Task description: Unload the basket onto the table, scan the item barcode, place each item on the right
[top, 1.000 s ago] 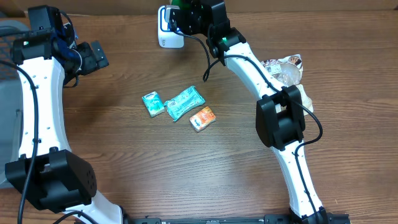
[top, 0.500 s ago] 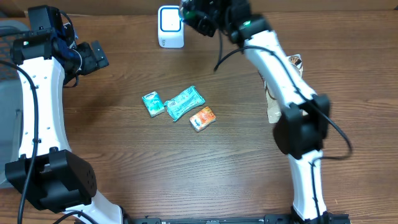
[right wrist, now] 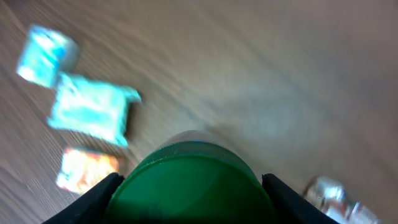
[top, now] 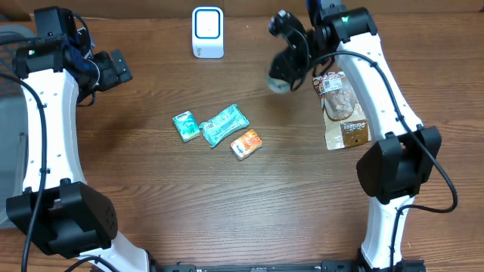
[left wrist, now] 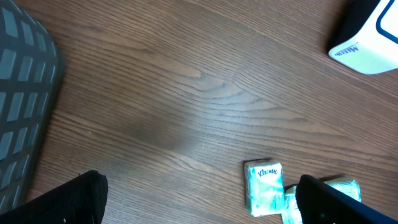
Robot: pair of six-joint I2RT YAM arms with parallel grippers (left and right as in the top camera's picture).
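The item is a round container with a green lid (right wrist: 193, 186), which fills the bottom of the right wrist view. My right gripper (right wrist: 193, 196) is shut on it, one black finger on each side. From overhead the container (top: 280, 77) is a blur under my right gripper (top: 291, 60), above the table right of centre. The white and blue scanner (top: 207, 32) stands at the back edge, well to its left. No barcode shows. My left gripper (top: 113, 69) hovers open at the far left, its fingers (left wrist: 68, 199) wide apart over bare wood. The scanner's corner (left wrist: 367, 37) shows in that view.
A teal tissue pack (top: 185, 125), a teal packet (top: 224, 125) and an orange packet (top: 246, 143) lie mid-table. A brown snack bag (top: 344, 109) lies under the right arm. A grey basket (top: 7, 113) stands at the left edge.
My right arm has swung away from the scanner to the right and back toward me, carrying the green-lidded container. The left arm has not moved.
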